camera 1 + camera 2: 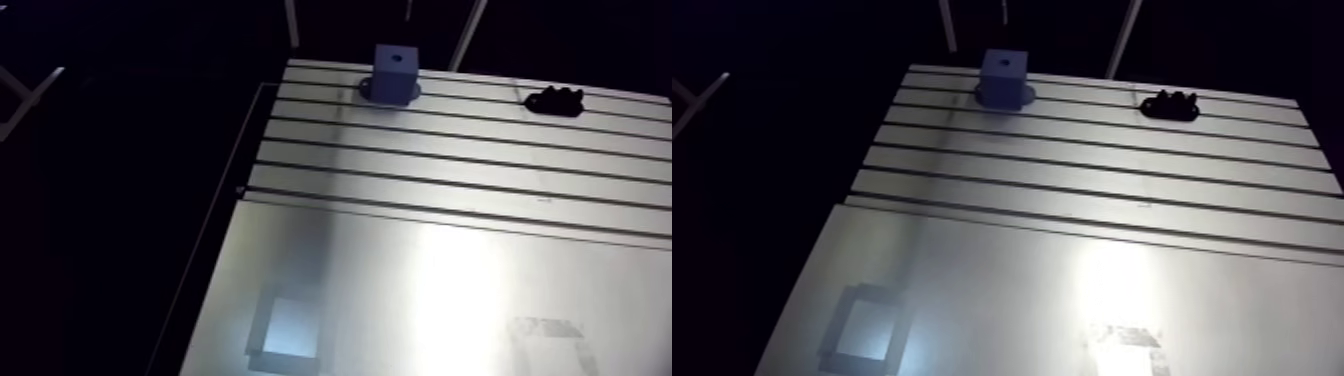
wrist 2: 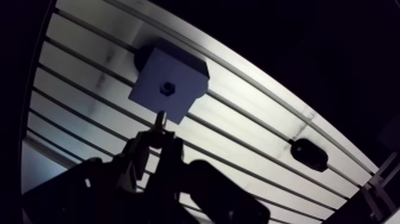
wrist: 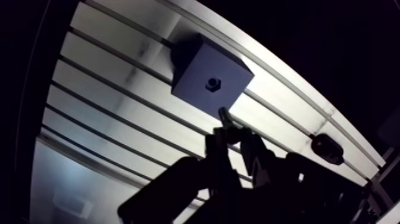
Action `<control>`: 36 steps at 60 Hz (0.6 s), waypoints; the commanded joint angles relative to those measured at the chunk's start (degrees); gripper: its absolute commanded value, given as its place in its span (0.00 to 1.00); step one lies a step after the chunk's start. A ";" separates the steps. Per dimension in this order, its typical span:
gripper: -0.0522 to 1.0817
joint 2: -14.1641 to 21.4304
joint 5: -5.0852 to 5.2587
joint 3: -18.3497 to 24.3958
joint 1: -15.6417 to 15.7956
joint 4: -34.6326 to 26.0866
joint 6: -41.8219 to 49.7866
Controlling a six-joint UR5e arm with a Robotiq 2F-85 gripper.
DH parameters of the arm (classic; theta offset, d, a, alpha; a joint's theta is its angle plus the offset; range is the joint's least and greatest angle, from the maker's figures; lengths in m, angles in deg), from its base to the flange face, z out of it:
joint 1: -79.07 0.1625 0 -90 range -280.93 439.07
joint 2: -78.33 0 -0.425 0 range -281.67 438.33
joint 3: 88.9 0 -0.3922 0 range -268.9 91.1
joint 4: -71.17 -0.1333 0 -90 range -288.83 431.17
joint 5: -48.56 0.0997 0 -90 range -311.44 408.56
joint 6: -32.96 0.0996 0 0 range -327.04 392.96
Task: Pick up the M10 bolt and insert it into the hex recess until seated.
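One slotted aluminium table (image 1: 450, 170) fills most of the arm view, and everything beyond its edges is dark. Its far half carries long parallel grooves running side to side. Its near half is a smooth, flat plate (image 1: 400, 290) that takes a broad bright glare and a few pale rectangular reflections.

At the far edge of the grooved part stands a blue-grey block (image 1: 395, 70), upright on a wider round foot. A black fixture (image 1: 555, 101) lies well apart from it along the same far edge, flat on the metal.

The gripper (image 2: 156, 140) shows only in the wrist view, as a dark shape hanging over the grooves just short of the block. Its two fingers stand narrow, pinched on the M10 bolt (image 2: 159, 119), whose pale shank sticks out ahead of the fingertips toward the block. The shank's tip lies close to the block's near edge. Whether it touches the block cannot be told.

The hex recess (image 2: 168, 88) sits in the middle of the block's top face, small and dark. The bolt is outside it, off to the gripper's side of it.
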 commanded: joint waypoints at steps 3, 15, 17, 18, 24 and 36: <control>0.95 -1.43 0.00 -0.01 -0.01 2.40 1.39; 0.96 -1.96 0.17 -0.19 -0.01 2.72 1.31; 0.96 -1.96 0.33 -0.26 -0.01 2.54 1.31; 0.96 -1.96 0.33 -0.26 -0.01 2.54 1.31; 0.96 -1.96 0.35 -0.36 -0.01 2.44 1.31; 0.96 -2.14 0.26 -0.80 -0.01 2.53 1.31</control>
